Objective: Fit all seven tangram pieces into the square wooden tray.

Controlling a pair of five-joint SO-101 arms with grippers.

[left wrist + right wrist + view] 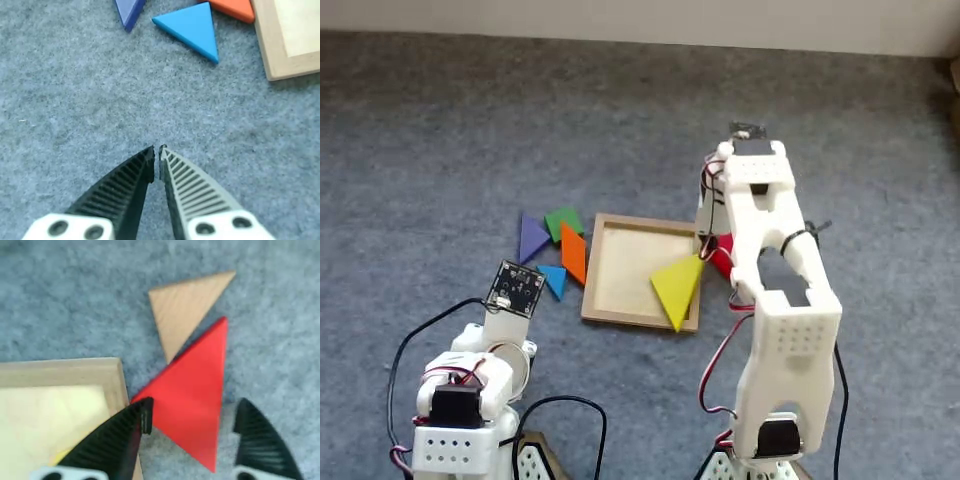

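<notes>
Start with the square wooden tray (632,321) near the middle of the tabletop. It looks light and unfixed, so a jaw catching its rim would probably shove it across the cloth-like surface. The yellow triangle (678,285) lies in the tray at the side facing the right arm. Its corners seem to ride on the rim rather than sit flat, so a knock there could tip it out. The red triangle (192,395) lies on the tabletop just outside that side of the tray, one edge close against the tray's corner. If you close on it now it may pivot or wedge against the wood, because one finger sits almost at the rim. It could also nudge the plain wooden triangle (182,310), whose tip one of its edges touches or overlaps. The orange piece (574,253), purple triangle (531,238), green piece (564,221) and blue triangle (192,27) wait past the tray's opposite side. The right jaws stand wide, straddling the red triangle and holding nothing; you cannot tell whether they touch it. The left jaws are all but closed and empty, above bare tabletop, short of the blue triangle.
</notes>
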